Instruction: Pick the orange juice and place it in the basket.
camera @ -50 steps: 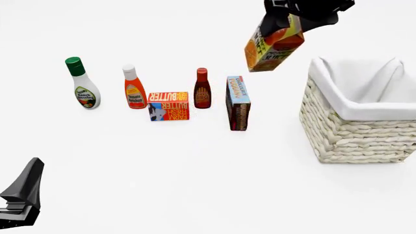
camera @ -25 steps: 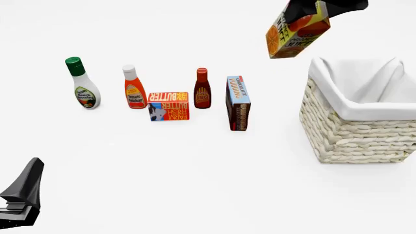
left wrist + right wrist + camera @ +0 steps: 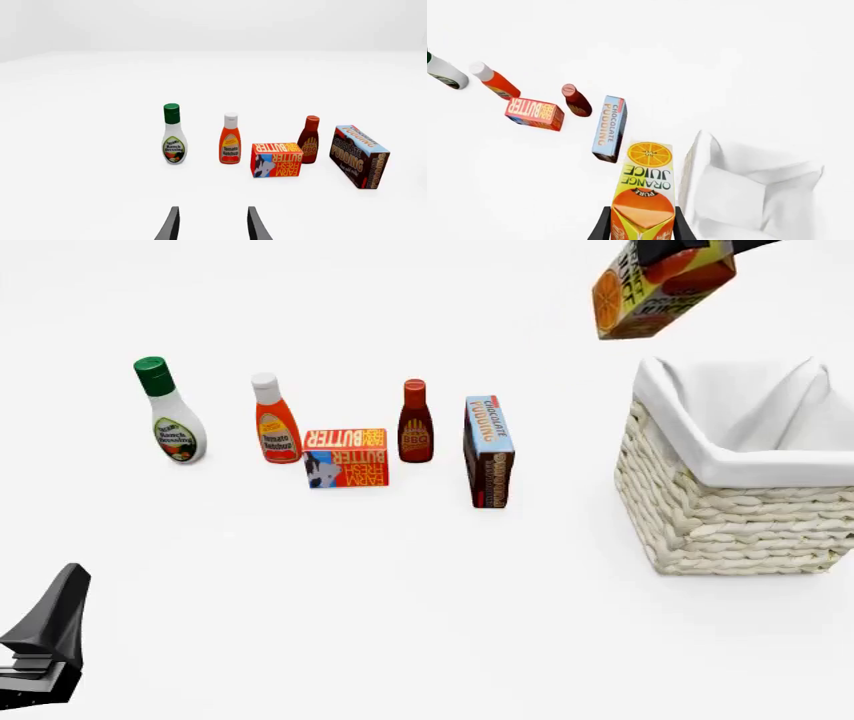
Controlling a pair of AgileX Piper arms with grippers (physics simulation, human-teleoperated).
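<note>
Orange juice [image 3: 644,192] clamped — right end effector [image 3: 640,227]

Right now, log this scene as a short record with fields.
held item: orange juice, tilted, in the air
holder: right gripper, shut on the carton
target: basket, nothing visible inside
carton vs basket: above its left rim, not yet in
left gripper: open, holding nothing
left on table: ranch dressing, ketchup, butter box, BBQ sauce, pudding box
</note>
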